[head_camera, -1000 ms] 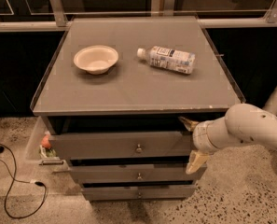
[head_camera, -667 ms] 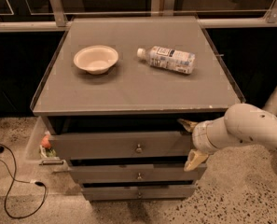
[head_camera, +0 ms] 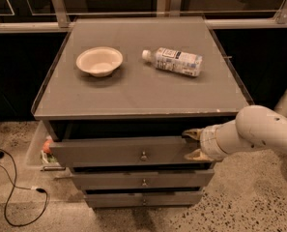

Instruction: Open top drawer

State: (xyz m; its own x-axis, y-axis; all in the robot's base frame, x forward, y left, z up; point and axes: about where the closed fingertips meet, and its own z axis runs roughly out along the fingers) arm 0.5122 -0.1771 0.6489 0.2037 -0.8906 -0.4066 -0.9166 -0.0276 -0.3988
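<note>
Top drawer (head_camera: 109,151) ajar under the cabinet top (head_camera: 133,93), gripper (head_camera: 189,144) at its right end.
Above lie a round pale bowl (head_camera: 99,61) and a clear plastic bottle (head_camera: 174,61) on its side; two slimmer drawers (head_camera: 144,181) sit below, a black cable (head_camera: 17,197) loops on speckled floor. The white arm's tan fingers (head_camera: 193,134) stand spread, one at the flat grey front's top edge, one lower. A small metal knob (head_camera: 143,155) is centred.
</note>
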